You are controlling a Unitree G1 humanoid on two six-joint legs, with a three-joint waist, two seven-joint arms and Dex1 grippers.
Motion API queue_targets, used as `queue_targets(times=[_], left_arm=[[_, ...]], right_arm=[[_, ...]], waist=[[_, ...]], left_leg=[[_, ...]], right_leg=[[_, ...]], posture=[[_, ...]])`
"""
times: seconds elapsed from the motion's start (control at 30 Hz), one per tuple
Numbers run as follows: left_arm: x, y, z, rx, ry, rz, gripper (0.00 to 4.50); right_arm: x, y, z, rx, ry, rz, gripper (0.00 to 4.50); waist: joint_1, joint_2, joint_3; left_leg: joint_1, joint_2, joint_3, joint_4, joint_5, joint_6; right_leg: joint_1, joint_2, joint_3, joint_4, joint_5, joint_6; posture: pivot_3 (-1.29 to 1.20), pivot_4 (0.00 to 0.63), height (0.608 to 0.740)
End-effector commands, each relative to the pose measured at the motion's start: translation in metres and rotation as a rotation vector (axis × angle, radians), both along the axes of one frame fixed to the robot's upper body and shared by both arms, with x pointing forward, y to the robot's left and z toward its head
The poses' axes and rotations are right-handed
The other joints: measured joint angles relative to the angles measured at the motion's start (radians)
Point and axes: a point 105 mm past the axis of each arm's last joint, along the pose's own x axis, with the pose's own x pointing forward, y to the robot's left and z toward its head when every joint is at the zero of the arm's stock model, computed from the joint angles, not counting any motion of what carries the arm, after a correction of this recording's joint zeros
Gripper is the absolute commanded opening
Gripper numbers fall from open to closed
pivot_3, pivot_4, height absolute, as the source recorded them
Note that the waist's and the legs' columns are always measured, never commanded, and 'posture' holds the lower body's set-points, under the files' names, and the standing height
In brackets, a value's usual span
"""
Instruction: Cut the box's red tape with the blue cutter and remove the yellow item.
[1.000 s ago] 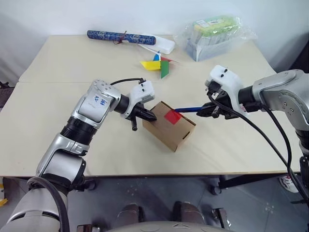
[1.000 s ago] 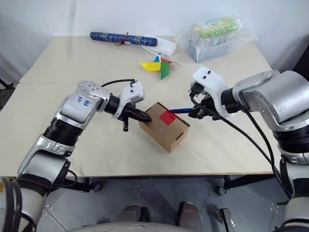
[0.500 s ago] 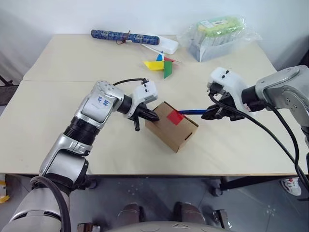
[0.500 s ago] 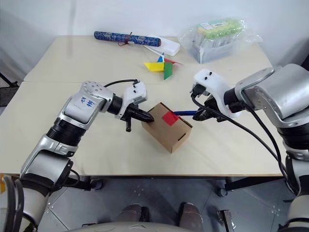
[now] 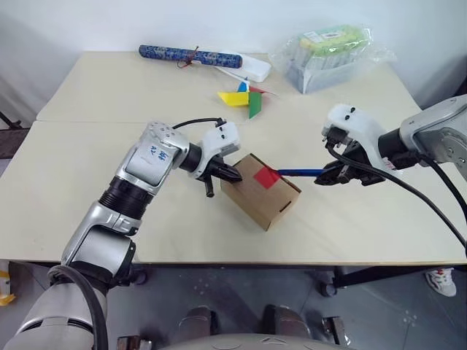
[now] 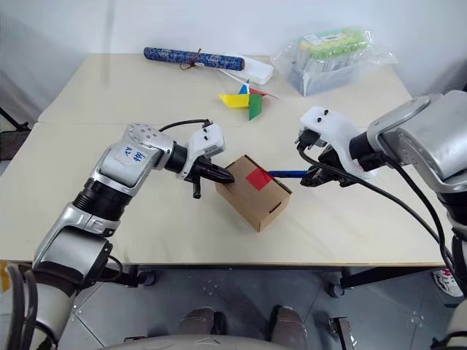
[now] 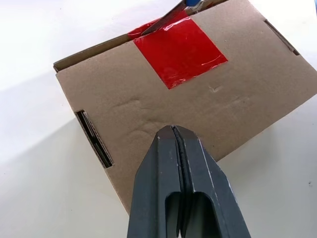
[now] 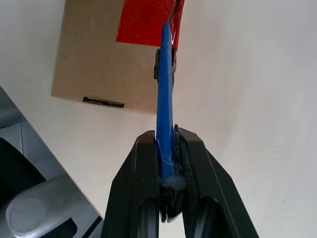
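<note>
Fingers first: the two on my left gripper [image 7: 174,130] are pressed tight together with nothing between them, and their tip sits at the left side of the box [image 5: 260,192], either touching it or just beside it, as if to keep it from sliding. My right gripper [image 8: 166,144] pinches the blue cutter [image 8: 165,99] by its back end. The cutter reaches left from my right hand, and its thin blade tip rests at the far right edge of the red tape [image 7: 179,48], right where the tape folds over the seam of the lid. The brown box sits near the middle of the table [image 5: 87,153], turned a bit, between my two hands. The tape looks mostly whole to me. I think the cut is only starting, or maybe a small bit at the edge is done; I cannot tell for sure. The lid looks shut, and the yellow item must be inside. So I think most of the job is left: slice the tape through, lift the lid, and take the yellow item out. At the far side of the table lie a long dark-blue roll [image 5: 186,55], a paper pinwheel [image 5: 241,97] and a clear wrapped tray [image 5: 328,47], well apart from my hands.
</note>
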Motion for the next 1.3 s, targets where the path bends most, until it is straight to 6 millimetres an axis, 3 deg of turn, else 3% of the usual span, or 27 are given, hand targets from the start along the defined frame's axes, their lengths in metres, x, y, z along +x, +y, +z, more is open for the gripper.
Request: queue_targets(times=[0.03, 0.97, 1.3], left_arm=[[0.007, 0.011, -0.028, 0.091, 0.036, 0.088, 0.0], [0.009, 0.011, -0.027, 0.083, 0.035, 0.103, 0.0], [0.007, 0.014, -0.031, 0.093, 0.035, 0.1, 0.0]], right_arm=[[-0.013, 0.005, 0.002, 0.002, 0.042, 0.058, 0.19], [-0.024, -0.014, -0.008, -0.047, 0.09, 0.027, 0.19], [-0.036, -0.041, 0.033, 0.063, -0.084, 0.012, 0.19]], waist=[[0.0, 0.0, 0.0], [0.0, 0.0, 0.0], [-0.001, 0.0, 0.0]], left_leg=[[0.0, 0.0, 0.0, 0.0, 0.0, 0.0], [0.0, 0.0, 0.0, 0.0, 0.0, 0.001], [0.0, 0.0, 0.001, 0.0, 0.0, 0.002]], right_leg=[[0.0, 0.0, 0.0, 0.0, 0.0, 0.0], [0.002, 0.0, 0.0, -0.006, 0.0, 0.0], [0.003, -0.001, 0.0, -0.007, 0.0, 0.0]], posture=[[0.0, 0.15, 0.74], [0.0, 0.15, 0.74], [0.0, 0.15, 0.74]])
